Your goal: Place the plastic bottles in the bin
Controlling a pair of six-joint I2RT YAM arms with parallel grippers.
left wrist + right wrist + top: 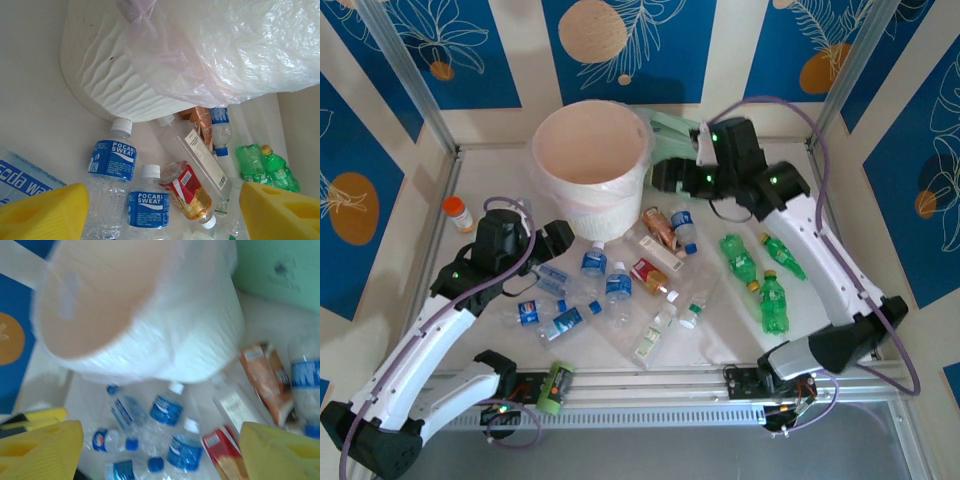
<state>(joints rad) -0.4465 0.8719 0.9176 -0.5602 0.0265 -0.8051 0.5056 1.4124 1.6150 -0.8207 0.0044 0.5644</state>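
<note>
Bottles [618,283] lie before the bin [605,200]; case [672,128] apparently behind it.

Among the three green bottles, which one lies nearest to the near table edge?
The green bottle lying alone, its yellow cap pointing to the far side; the other two lie side by side farther back.

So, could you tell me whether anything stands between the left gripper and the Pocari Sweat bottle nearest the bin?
Nothing visible does. The left gripper hangs open above that Pocari Sweat bottle, which sits uncovered beside the base of the bin.
</note>
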